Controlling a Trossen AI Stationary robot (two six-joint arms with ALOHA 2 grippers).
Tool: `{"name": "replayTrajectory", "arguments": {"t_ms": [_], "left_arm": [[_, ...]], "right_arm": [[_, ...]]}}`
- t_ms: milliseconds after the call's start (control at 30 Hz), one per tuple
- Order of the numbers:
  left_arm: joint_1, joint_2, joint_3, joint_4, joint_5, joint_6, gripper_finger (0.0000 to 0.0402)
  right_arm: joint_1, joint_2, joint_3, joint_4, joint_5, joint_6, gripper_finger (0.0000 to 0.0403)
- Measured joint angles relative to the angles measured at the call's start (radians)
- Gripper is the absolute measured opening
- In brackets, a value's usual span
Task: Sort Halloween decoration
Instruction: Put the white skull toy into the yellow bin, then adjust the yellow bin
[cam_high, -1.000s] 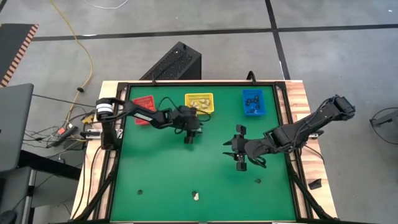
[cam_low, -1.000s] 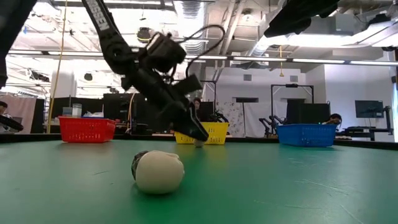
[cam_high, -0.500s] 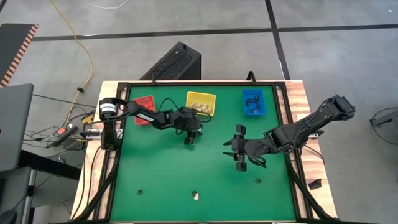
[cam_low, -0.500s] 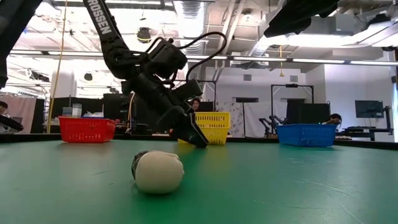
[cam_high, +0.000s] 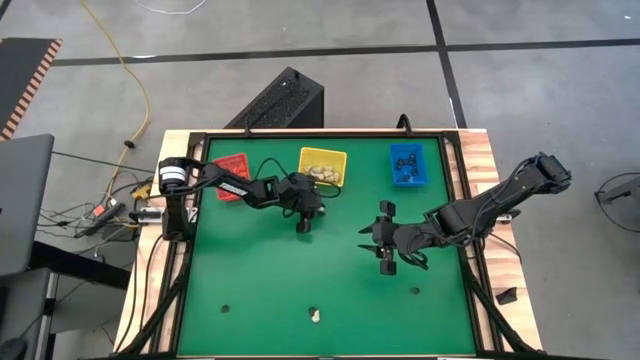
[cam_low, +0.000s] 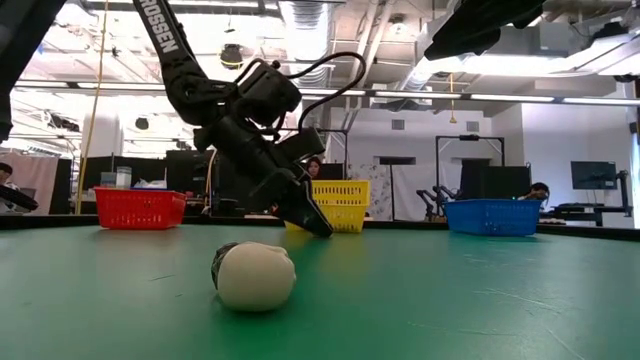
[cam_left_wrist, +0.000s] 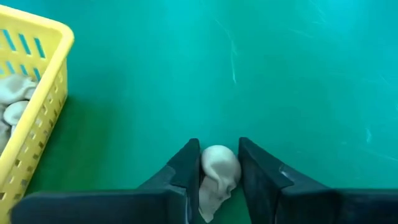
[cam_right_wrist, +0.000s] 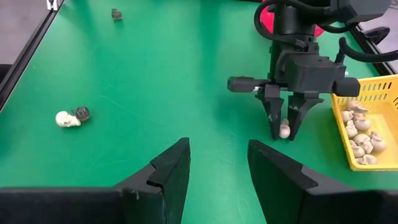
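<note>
My left gripper (cam_high: 303, 226) stands just in front of the yellow bin (cam_high: 322, 165) and is shut on a cream-white skull trinket (cam_left_wrist: 217, 177); it also shows in the right wrist view (cam_right_wrist: 285, 129). My right gripper (cam_high: 385, 258) is open and empty right of the table's middle. A cream skull and a dark trinket (cam_right_wrist: 71, 116) lie together near the front edge, large in the low view (cam_low: 254, 275). Another dark trinket (cam_high: 224, 309) lies at the front left, and one (cam_high: 416, 292) at the front right. My left gripper pinches the cream skull by its two sides (cam_left_wrist: 205, 171) between its two fingers. The fingers point down at a slant. The skull sits at the fingers' free ends, at or just above the green table; I cannot tell which.
A red bin (cam_high: 232, 165), the yellow bin with several cream skulls and a blue bin (cam_high: 407, 164) with dark trinkets stand in a row at the table's far edge. A black frame (cam_high: 190, 250) borders the green mat.
My left gripper has closed on the skull and has come down nearer the table. The yellow bin has shifted slightly toward the right.
</note>
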Motion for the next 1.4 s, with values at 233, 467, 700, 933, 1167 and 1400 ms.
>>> {"name": "replayTrajectory", "arguments": {"t_ms": [233,467,700,933,1167,1400], "left_arm": [[-0.012,-0.067,0.013,-0.054,-0.005,-0.027,0.0087],[-0.026,-0.218,0.02,-0.048,-0.028,-0.027,0.0079],[0.088,-0.277,0.021,-0.017,-0.166,-0.057,0.0079],[0.236,-0.258,0.021,0.0,-0.017,-0.185,0.0088],[0.252,-0.23,0.022,0.007,0.014,-0.212,0.0122],[0.254,-0.22,0.035,0.006,-0.069,-0.191,0.0159]], "right_arm": [[0.0,0.0,0.0,0.0,0.0,0.0,0.0191],[0.0,0.0,0.0,0.001,0.0,0.0,0.0191],[-0.014,0.0,0.0,0.03,0.0,0.0,0.0191],[-0.027,0.0,0.0,0.031,0.0,-0.003,0.0191],[-0.1,0.018,0.0,0.031,0.052,-0.017,0.0191],[-0.213,0.083,0.0,0.018,0.086,0.098,0.0191]]}}
